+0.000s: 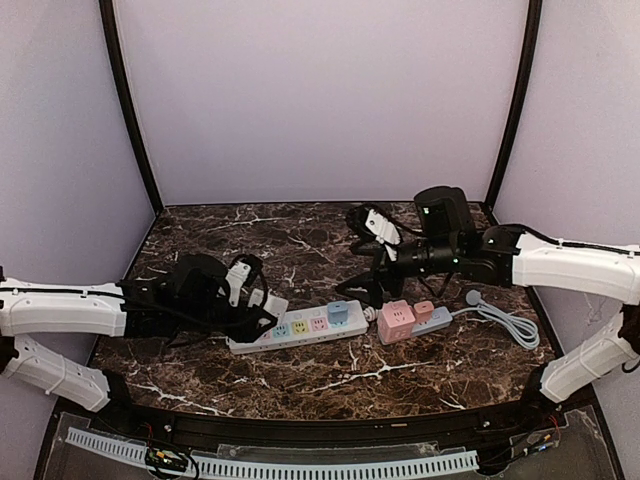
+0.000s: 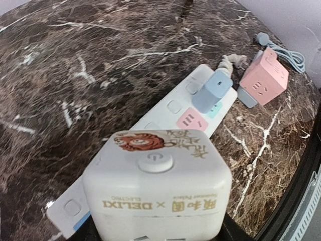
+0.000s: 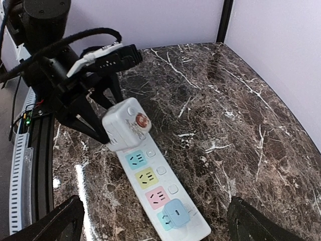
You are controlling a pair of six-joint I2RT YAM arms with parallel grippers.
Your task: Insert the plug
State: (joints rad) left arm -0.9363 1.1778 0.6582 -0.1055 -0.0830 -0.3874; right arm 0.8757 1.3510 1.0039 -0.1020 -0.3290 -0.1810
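Light: soft and even, falling from above; moderately bright, with a pale lilac cast on the walls.
Shadows: faint and diffuse, hard to pick out on the dark table (image 1: 300, 385).
Glare: a white streak on the polished top near its front edge, right wrist view.
Focus: the white cube (image 2: 155, 191) close to the left wrist lens looks slightly soft.
Distortion: the table edge bows in the wrist views' corners.

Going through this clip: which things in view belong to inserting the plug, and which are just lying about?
Part of the job:
- white cube plug, held in the left gripper
- white power strip beneath it
- right gripper, open and holding nothing

Just lying about:
- blue plug seated in the strip
- pink adapter
- grey cable
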